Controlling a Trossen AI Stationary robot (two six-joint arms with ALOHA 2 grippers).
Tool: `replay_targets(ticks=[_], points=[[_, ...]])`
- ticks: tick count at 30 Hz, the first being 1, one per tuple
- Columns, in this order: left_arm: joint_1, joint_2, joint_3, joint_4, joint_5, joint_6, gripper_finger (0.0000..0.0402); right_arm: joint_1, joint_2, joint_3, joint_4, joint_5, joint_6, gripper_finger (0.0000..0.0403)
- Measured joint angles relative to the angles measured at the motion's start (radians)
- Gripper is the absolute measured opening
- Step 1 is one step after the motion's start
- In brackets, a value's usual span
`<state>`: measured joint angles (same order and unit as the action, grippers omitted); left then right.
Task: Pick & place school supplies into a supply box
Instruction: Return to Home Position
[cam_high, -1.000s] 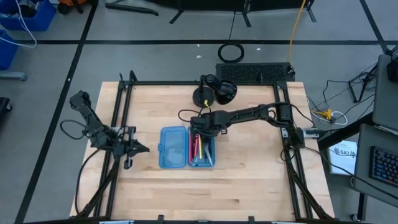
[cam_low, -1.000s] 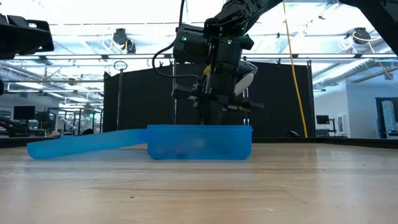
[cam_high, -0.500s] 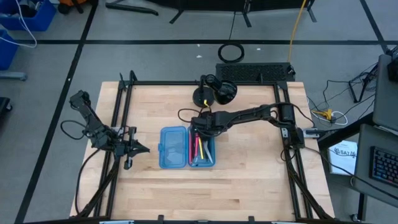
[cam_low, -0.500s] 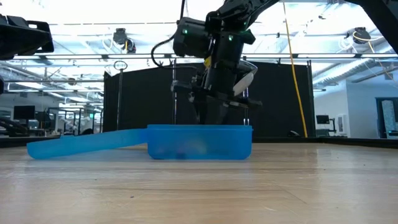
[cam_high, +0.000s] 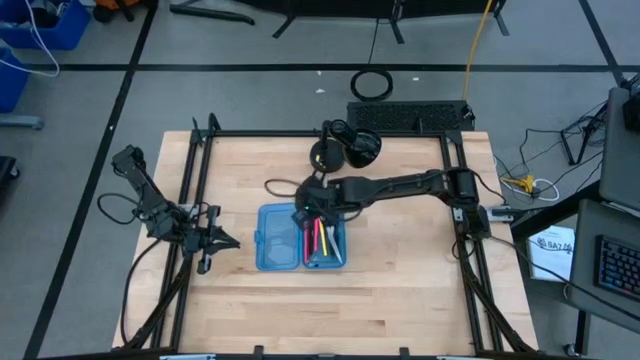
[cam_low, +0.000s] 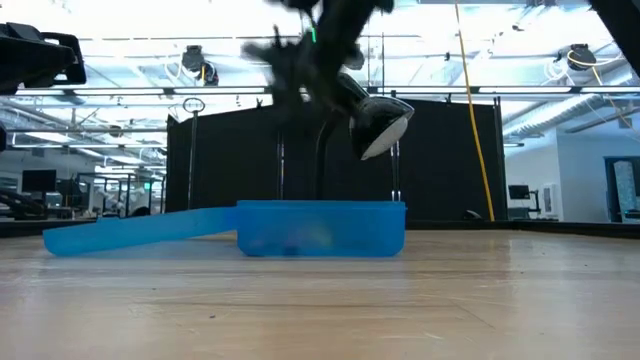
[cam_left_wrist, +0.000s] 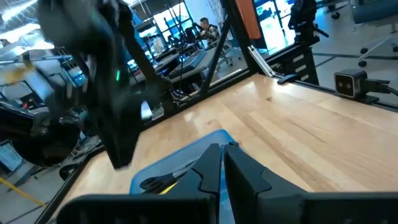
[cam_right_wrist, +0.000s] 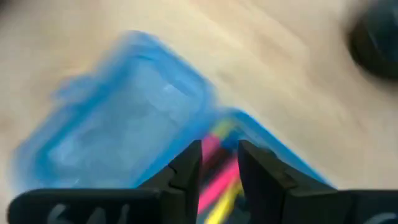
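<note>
The supply box lies open on the table, a translucent blue case with its flat lid half toward the left and its deeper half toward the right. Pink-red, yellow and black pens lie inside the deeper half and also show in the right wrist view. My right gripper hovers above the box's far end near the hinge, blurred in the low view, its fingers a narrow gap apart and empty. My left gripper waits shut at the table's left edge, pointing at the box.
Two round black objects stand near the table's far edge behind the box, and one shows in the low view. A black frame runs along the table's sides. Bare wood lies near and right of the box.
My right gripper has risen out of the box's deeper half, quickly at the end, and has shifted toward the table's left, over the hinge. The box and the pens have stayed where they were.
</note>
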<state>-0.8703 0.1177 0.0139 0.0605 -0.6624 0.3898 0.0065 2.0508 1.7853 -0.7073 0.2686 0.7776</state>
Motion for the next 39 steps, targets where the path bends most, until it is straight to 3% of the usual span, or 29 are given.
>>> replay_targets(ticks=[4,8,12,16,21,25,29,35,39], points=[[0.0,0.0,-0.001,0.01,-0.025,0.036,0.0026,0.068,-0.068,0.018,0.117,0.025,-0.387,0.0073],[0.009,-0.002,-0.003,0.078,-0.205,0.092,0.0026,0.145,-0.168,-0.039,0.246,0.147,-0.782,0.0023],[0.031,-0.001,-0.003,0.057,-0.255,0.112,0.0026,0.154,-0.323,-0.175,0.41,0.021,-0.991,0.0007],[0.048,-0.001,-0.003,0.045,-0.178,0.136,0.0018,0.138,-0.506,-0.383,0.559,-0.057,-0.998,0.0002],[0.11,-0.001,-0.003,0.072,-0.069,0.135,0.0006,0.13,-0.713,-0.68,0.659,-0.057,-0.942,0.0001],[0.203,-0.001,-0.003,0.05,0.009,0.048,0.0003,0.132,-0.86,-0.897,0.849,-0.049,-0.87,0.0],[0.319,0.0,-0.003,0.021,0.175,-0.077,0.0004,0.155,-0.95,-1.051,0.957,0.022,-0.847,0.0],[0.48,0.016,-0.002,-0.001,0.341,-0.146,0.0004,0.165,-1.062,-1.277,1.213,-0.058,-0.894,0.0],[0.535,0.018,-0.002,-0.006,0.453,-0.146,0.0003,0.165,-1.148,-1.377,1.227,-0.057,-0.894,0.0]])
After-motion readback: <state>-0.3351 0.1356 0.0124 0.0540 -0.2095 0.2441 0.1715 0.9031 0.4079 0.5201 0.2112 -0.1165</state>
